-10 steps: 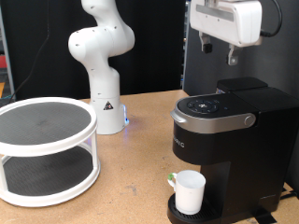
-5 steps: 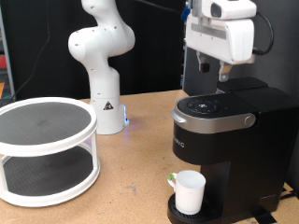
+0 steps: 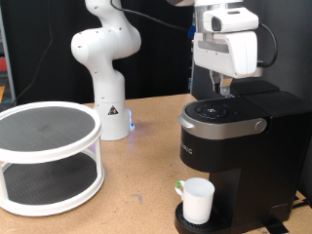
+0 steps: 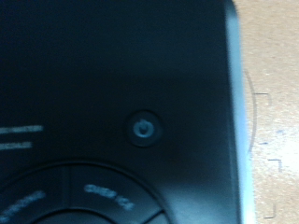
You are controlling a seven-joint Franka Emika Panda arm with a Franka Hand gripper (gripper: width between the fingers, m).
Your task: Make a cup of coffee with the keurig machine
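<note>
The black keurig machine (image 3: 230, 141) stands at the exterior view's right, its lid closed. The white cup (image 3: 198, 200) sits on its drip tray under the spout. My gripper (image 3: 223, 88) hangs just above the back of the machine's round control panel (image 3: 216, 110), fingers pointing down, with nothing seen held. The wrist view is filled by the machine's black top (image 4: 112, 65), with a round power button (image 4: 142, 128) near the middle and lit control labels at one edge. My fingertips do not show in the wrist view.
A white two-tier round rack (image 3: 49, 161) stands at the exterior view's left on the wooden table (image 3: 146, 185). My own white robot arm (image 3: 105, 58) stands behind the table's middle. A black panel rises behind the machine.
My gripper has come down and moved left, from high above the machine's right side to just over its control panel. The cup and machine have not moved.
</note>
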